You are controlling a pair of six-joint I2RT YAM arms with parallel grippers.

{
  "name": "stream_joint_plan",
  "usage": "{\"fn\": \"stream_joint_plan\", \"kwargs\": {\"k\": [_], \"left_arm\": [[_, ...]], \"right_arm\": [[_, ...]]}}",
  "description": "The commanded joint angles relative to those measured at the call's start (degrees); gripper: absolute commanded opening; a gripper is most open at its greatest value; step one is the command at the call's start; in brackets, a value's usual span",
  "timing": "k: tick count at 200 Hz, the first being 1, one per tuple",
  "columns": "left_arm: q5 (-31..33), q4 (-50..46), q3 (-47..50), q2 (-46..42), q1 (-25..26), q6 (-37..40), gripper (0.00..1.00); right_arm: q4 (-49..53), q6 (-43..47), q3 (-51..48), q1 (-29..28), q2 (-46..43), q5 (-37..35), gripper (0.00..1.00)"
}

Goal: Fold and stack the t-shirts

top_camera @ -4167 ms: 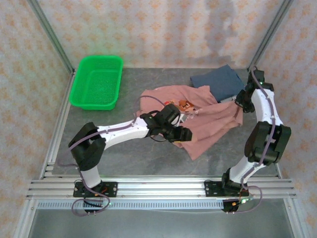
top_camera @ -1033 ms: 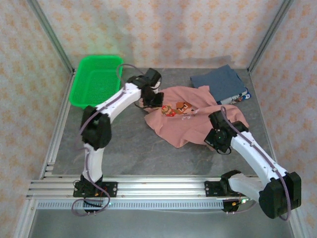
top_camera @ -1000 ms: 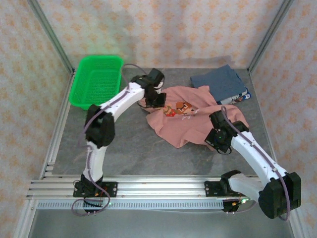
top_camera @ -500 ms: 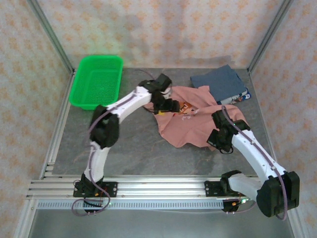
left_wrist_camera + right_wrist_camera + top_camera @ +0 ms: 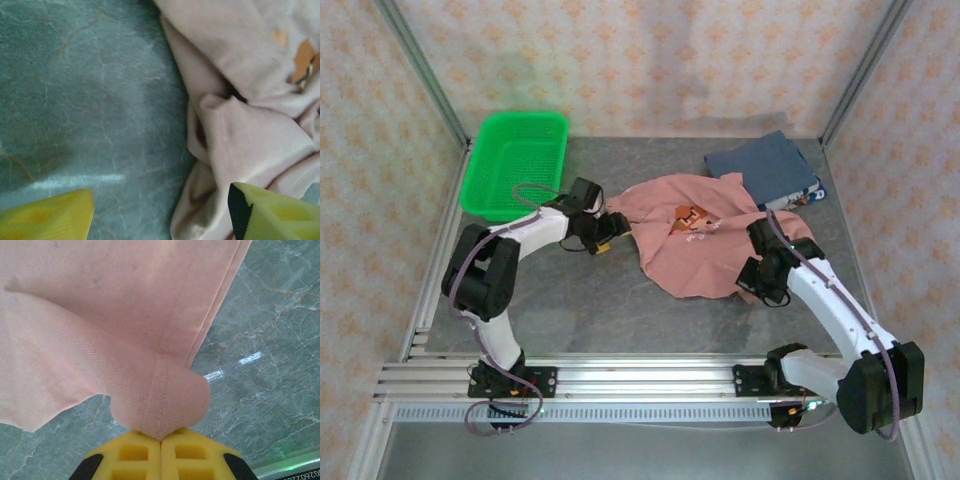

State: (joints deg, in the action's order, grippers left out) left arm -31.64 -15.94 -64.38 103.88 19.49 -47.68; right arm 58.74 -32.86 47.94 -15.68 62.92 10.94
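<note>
step: spread pink shirt [image 5: 695,240] flat, mid frame | right claw [image 5: 761,291] pinches its lower-right edge | left claw [image 5: 604,240] spread wide, empty, beside shirt's left edge | next: grab that edge, pull

Basket: a green mesh basket [image 5: 516,165] is set at the far left corner of the table [image 5: 610,310].
Table: grey, veined like marble.
Rails [image 5: 640,378]: aluminium, laid along the table's near edge.
Walls [image 5: 650,60]: floral-patterned panels, stood behind the table.
</note>
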Motion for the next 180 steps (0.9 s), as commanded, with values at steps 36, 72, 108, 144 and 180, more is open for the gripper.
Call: {"fn": "stream_joint_plan", "kwargs": {"k": [36, 72, 108, 144, 180], "left_arm": [[-0.7, 22.2, 3.0, 2.8, -0.3, -11.9, 0.67], [-1.5, 25.0, 2.6, 5.2, -0.2, -13.4, 0.58], [-2.3, 25.1, 2.7, 5.2, -0.1, -13.3, 0.51], [-3.4, 27.0, 2.7, 7.5, 0.7, -14.0, 0.43], [-3.8, 23.1, 2.7, 7.6, 1.4, -11.4, 0.39]], "right_arm": [[1.9, 1.0, 1.1, 0.4, -1.5, -0.6, 0.00], [1.9, 0.8, 0.4, 0.4, -2.1, -0.5, 0.00], [1.7, 0.6, 0.1, 0.4, -2.4, -0.6, 0.00], [1.5, 0.6, -0.4, 0.4, -2.5, -0.6, 0.00], [1.6, 0.4, -0.1, 0.4, -3.0, -0.9, 0.00]]}}
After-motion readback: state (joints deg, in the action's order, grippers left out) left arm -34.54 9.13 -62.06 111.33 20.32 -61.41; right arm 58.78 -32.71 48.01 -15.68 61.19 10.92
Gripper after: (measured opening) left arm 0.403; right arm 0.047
